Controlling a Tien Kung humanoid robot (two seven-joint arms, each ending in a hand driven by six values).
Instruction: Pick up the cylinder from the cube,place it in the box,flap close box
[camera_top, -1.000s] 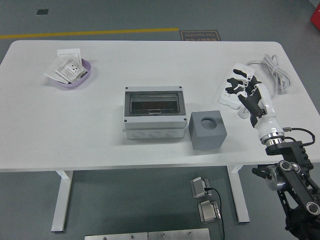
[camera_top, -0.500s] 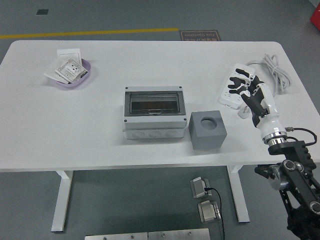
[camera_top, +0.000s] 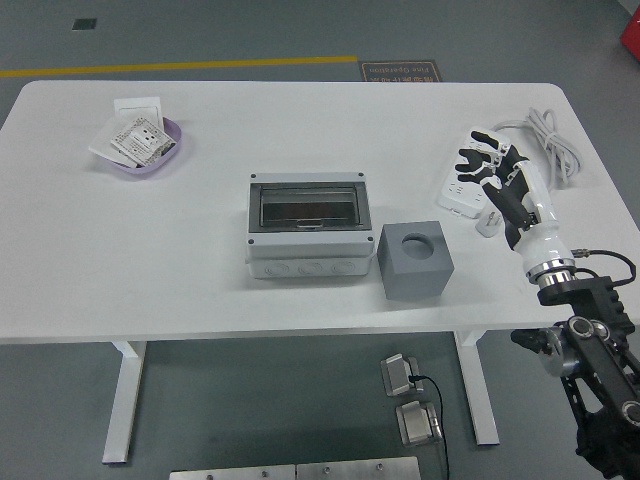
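Since a second ago, the right hand (camera_top: 505, 185) has barely moved, staying over the strip. Nothing else has shifted.

Far left of the box sits a lilac dish (camera_top: 140, 150) of packets, out of play. The box itself has its clear flap lying down flat over the tray. The window is dark and glary, so I cannot tell whether the cylinder is inside. Just right of the box, nearly touching it, the cube (camera_top: 413, 262) shows an empty round socket on top, and I see no cylinder anywhere on it.

Well right of the box, the fingers (camera_top: 478, 152) are spread loosely with nothing in them, hanging over a white power strip (camera_top: 458, 192). A small white piece (camera_top: 487, 225) lies beside the wrist; I cannot make out what it is.

An empty socket and a lowered flap are what a finished job would leave, but the cylinder's place is unconfirmed. To handle this stage well, I would keep the hand raised and the fingers clear of the strip and its cable (camera_top: 545, 135), move slowly, and check the flap sits flush along its front edge.
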